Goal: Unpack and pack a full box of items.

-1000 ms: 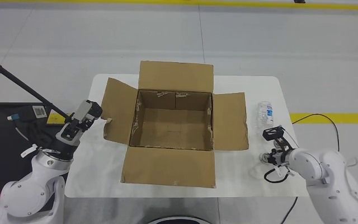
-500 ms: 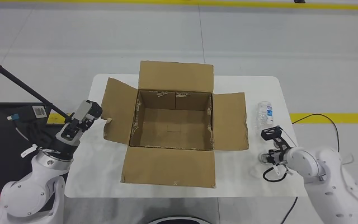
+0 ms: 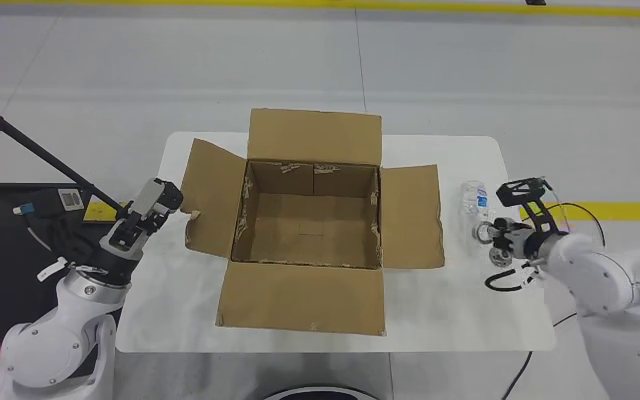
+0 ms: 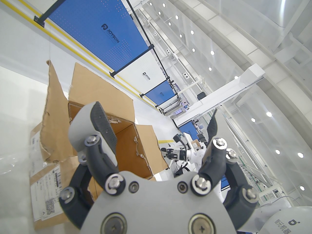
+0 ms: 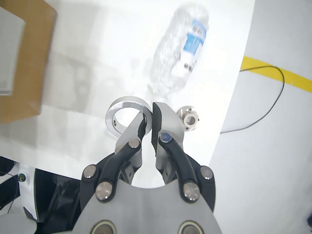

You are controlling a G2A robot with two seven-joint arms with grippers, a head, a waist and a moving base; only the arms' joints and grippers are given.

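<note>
An open cardboard box (image 3: pixel 315 135) stands in the middle of the white table (image 3: pixel 450 310), flaps spread, nothing showing inside. A clear water bottle (image 3: pixel 474 203) (image 5: pixel 180 62) lies on its side to the box's right. Beside the bottle's near end, my right gripper (image 3: pixel 495 238) (image 5: pixel 149 116) is shut on the rim of a metal ring (image 5: pixel 121 113), held above the table. A small metal collar (image 5: pixel 188 119) lies on the table close by. My left gripper (image 3: pixel 178 205) (image 4: pixel 156 113) is open and holds nothing, just outside the box's left flap (image 4: pixel 54 122).
The table's right edge (image 5: pixel 240 74) runs close past the bottle and collar. A black cable (image 3: pixel 585 215) lies on the floor beyond it. A dark pole (image 3: pixel 60 165) slants in at the far left. Bare tabletop lies between the box's right flap and the bottle.
My right arm has risen beside the bottle, carrying the ring. The left arm and the box have not moved.
</note>
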